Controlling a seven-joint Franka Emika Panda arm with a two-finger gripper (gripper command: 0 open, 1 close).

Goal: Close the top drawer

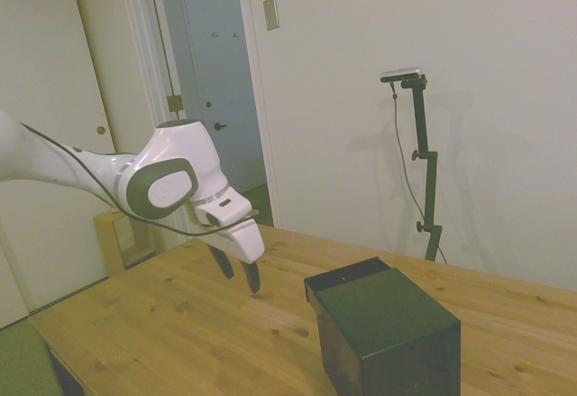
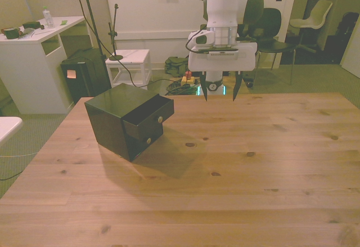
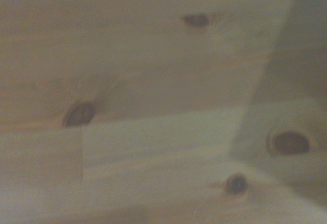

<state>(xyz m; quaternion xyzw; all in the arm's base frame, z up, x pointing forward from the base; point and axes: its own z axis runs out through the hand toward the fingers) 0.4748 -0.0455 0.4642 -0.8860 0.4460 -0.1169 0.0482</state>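
Open, empty gripper (image 2: 219,94) hovers at two o'clock from the top drawer (image 2: 147,120), which juts out, awaiting a push.

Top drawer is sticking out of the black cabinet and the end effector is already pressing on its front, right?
Not quite. The top drawer does stick out of the cabinet, but the end effector is not touching it: the front view shows it open in the air, off toward that view's right.
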